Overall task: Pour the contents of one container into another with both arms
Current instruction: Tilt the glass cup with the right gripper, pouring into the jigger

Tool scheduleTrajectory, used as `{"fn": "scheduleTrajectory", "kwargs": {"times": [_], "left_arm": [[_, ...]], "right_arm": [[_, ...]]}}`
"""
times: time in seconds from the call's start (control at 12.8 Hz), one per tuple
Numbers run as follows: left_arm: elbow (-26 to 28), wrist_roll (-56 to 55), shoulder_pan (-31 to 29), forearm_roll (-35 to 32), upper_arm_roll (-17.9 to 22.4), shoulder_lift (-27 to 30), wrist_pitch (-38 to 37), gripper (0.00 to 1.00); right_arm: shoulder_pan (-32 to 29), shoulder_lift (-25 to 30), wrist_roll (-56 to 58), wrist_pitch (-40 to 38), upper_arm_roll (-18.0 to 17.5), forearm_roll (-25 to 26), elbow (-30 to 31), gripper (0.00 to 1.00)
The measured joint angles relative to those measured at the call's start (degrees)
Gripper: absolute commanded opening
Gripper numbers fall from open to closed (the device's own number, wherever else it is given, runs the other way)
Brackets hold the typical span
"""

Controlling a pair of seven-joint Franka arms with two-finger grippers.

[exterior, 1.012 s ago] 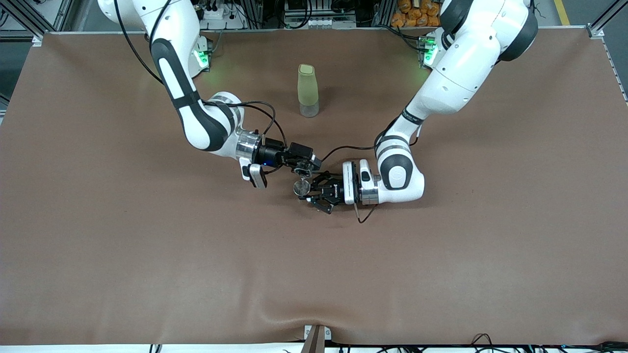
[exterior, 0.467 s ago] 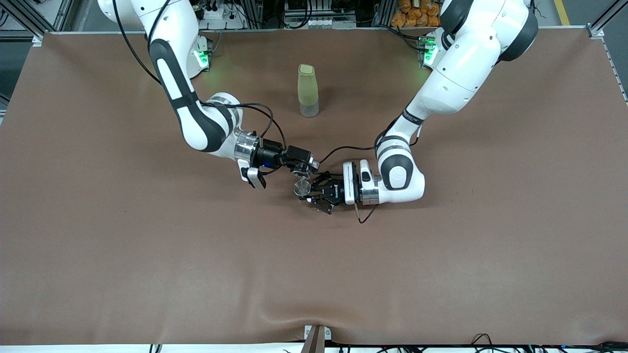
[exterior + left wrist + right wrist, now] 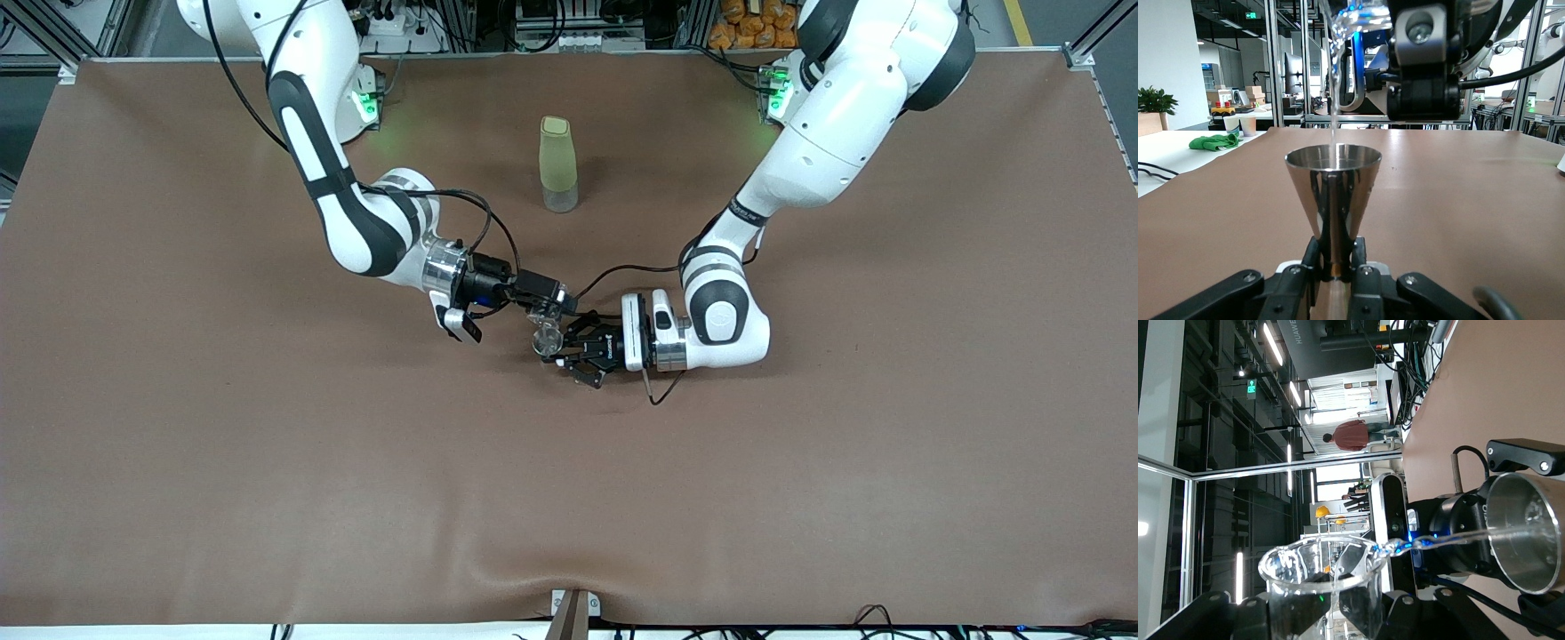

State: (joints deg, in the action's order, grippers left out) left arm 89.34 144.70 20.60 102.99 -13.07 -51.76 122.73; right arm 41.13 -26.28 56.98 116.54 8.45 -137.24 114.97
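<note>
Front view: at the brown counter's [image 3: 178, 400] centre, the left gripper [image 3: 569, 347] has its fingers clamped on the small silvery hourglass-shaped metal jigger [image 3: 544, 339], held upright. At the jigger's 12 o'clock, the right gripper [image 3: 544, 307] has its fingers clamped on the tiny clear glass cup [image 3: 1321, 587], tipped, a thin clear stream [image 3: 1333, 113] falling into the jigger's bowl. The tall pale-green bottle [image 3: 557, 163] stands upright at 12 o'clock from both, well apart.

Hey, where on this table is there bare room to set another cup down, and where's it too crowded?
The brown table is bare across the whole stretch nearer the front camera than the grippers, and at each arm's end. It is crowded mid-table: the right gripper tips the glass cup over the jigger held by the left gripper. The green bottle stands between the bases.
</note>
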Motion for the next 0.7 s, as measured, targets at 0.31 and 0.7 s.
{"fn": "scheduleTrajectory", "kwargs": {"times": [0.31,0.7], "left_arm": [[0.0,0.0,-0.14,0.0,0.01,0.02,0.0,0.0],[0.0,0.0,-1.13,0.0,0.02,0.44,0.0,0.0]], "right_arm": [[0.0,0.0,-4.22,0.0,0.02,-0.06,0.0,0.0],[0.0,0.0,-8.1,0.0,0.07,-0.72,-0.18,0.0]]}}
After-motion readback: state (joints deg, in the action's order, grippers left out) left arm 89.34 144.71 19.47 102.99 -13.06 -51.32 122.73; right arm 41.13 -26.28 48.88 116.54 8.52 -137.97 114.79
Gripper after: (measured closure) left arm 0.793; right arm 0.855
